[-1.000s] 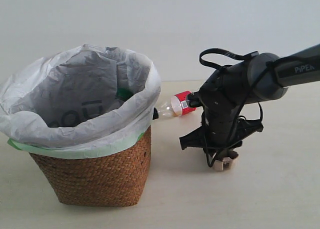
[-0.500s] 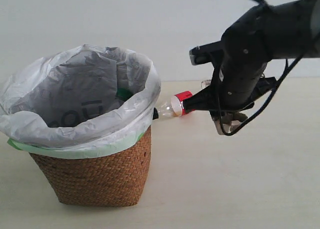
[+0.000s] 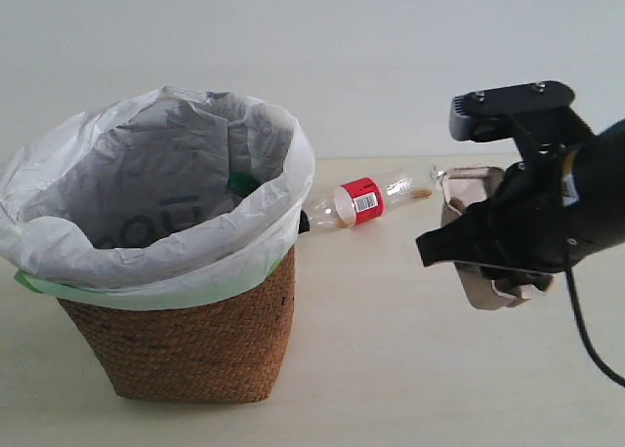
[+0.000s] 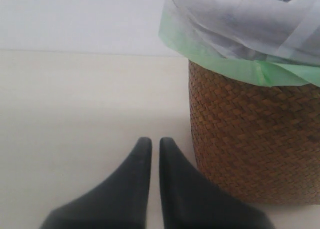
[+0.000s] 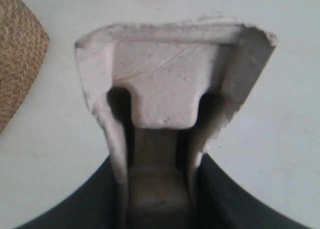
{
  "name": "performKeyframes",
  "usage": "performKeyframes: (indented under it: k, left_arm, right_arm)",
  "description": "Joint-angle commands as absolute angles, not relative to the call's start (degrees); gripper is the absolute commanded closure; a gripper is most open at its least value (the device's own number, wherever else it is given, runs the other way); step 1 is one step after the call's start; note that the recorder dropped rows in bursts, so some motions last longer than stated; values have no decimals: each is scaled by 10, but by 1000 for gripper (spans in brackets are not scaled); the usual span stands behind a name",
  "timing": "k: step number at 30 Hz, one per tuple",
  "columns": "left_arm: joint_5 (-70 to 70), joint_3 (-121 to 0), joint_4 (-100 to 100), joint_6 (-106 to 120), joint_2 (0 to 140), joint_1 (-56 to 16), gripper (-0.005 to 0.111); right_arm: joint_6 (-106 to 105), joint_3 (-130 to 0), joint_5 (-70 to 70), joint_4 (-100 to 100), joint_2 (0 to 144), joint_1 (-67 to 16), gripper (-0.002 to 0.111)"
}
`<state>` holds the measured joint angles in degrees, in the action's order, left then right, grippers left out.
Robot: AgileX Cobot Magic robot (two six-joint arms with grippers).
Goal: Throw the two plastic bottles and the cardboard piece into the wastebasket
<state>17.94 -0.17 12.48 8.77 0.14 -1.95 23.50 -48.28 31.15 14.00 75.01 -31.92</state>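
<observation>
- Pale desk [image 3: 391,369] fills the bottom, with a plain white wall behind it.
- Brown woven wastebasket [image 3: 186,340] stands on the desk, lined with a crinkly white bag [image 3: 146,193] that has a green edge.
- Right tool [image 3: 488,257] is up off the desk, apart from the wastebasket, clenched on the cardboard piece [image 5: 170,89].
- Left tool [image 4: 151,154] is held well above the desk beside the wastebasket, its two fingers pressed together with nothing between them.
- Slim bottle [image 3: 363,201] with a red label lies on its side on the desk, its dark cap end touching the wastebasket.
- Beige cardboard piece sticks out past the right tool's fingers.
</observation>
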Motion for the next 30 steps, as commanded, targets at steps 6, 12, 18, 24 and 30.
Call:
performKeyframes:
  k: [6,12,18,24,30]
  left_arm:
    - [179,0,124,83,0,-18,101]
    - [179,0,124,83,0,-18,101]
    - [179,0,124,83,0,-18,101]
    - [179,0,124,83,0,-18,101]
    - [179,0,124,83,0,-18,101]
  right_arm:
    - [232,-454,293,161,671,-319,107]
    - [305,-454,282,239,682,-278,107]
    - [257,-454,321,242,681,-135,107]
    - [252,-454,340,230,683,-57,107]
    - [113,-468,242,39,742,-144,107]
